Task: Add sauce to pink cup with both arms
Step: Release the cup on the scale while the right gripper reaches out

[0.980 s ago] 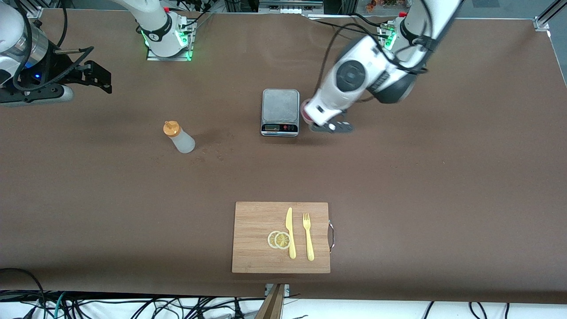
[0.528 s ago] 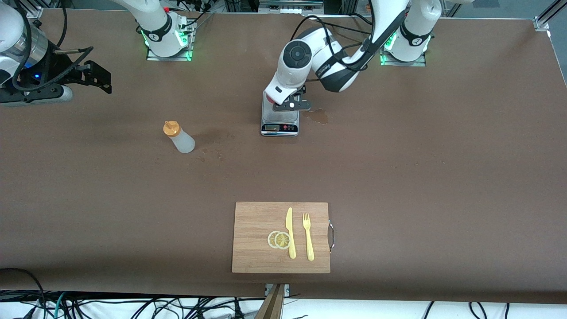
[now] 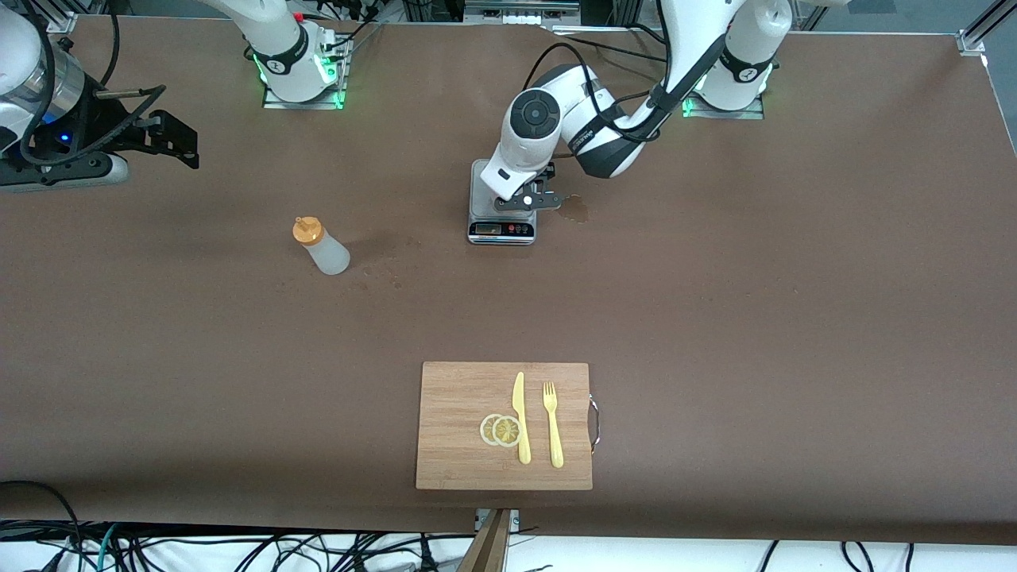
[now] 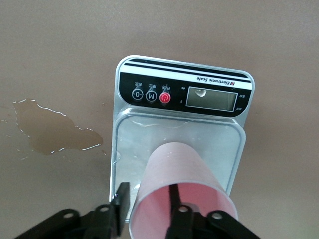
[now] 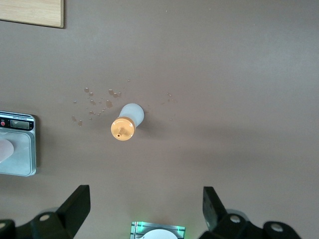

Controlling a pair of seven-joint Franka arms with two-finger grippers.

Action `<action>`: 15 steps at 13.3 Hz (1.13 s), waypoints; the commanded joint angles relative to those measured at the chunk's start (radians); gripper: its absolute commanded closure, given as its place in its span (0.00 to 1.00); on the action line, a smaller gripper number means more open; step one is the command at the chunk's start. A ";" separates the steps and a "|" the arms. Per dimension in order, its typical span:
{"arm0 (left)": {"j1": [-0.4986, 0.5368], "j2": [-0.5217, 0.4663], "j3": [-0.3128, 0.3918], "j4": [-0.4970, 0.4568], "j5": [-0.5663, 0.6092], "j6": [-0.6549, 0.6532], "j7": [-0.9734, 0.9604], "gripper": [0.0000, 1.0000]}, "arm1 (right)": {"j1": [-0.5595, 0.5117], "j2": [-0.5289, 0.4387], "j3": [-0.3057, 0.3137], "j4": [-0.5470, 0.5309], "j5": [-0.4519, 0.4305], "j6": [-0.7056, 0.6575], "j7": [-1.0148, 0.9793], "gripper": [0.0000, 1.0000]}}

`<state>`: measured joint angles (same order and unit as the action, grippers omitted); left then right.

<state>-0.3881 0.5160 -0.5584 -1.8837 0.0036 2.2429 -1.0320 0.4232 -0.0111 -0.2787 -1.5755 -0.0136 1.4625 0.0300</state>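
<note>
- Now the cup (image 4: 179, 169) is seen standing on the scale (image 4: 184, 102), at 12 o'clock from the board (image 3: 461, 413); a second ago it was held beside the scale, at the scale's 3 o'clock.
- A wet puddle (image 4: 50, 129) is left on the table at that 3 o'clock spot.
- The left gripper (image 4: 149, 191) is placed over the cup's rim, one finger inside and one outside; the jaws are partly parted and the wall is no longer pinched, so the cup appears to be released.
- The bottle (image 3: 322, 248) is found upright at 8 o'clock from the scale, untouched.
- The right gripper (image 5: 144, 194) is kept waiting over the table at the bottle's 10 o'clock, jaws spread wide, nothing held.
- The cup being set down, the bottle is judged to be fetched next.
</note>
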 commanded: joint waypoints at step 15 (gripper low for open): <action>0.279 -0.137 0.071 0.561 0.036 -0.802 0.404 0.00 | 0.023 0.017 0.041 0.002 0.033 -0.097 -0.497 0.00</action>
<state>-0.1324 0.4018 -0.5062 -1.3382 0.0224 1.4813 -0.7070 0.4475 -0.0055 -0.2367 -1.5733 -0.0084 1.3790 -0.3612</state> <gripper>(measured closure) 0.000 0.000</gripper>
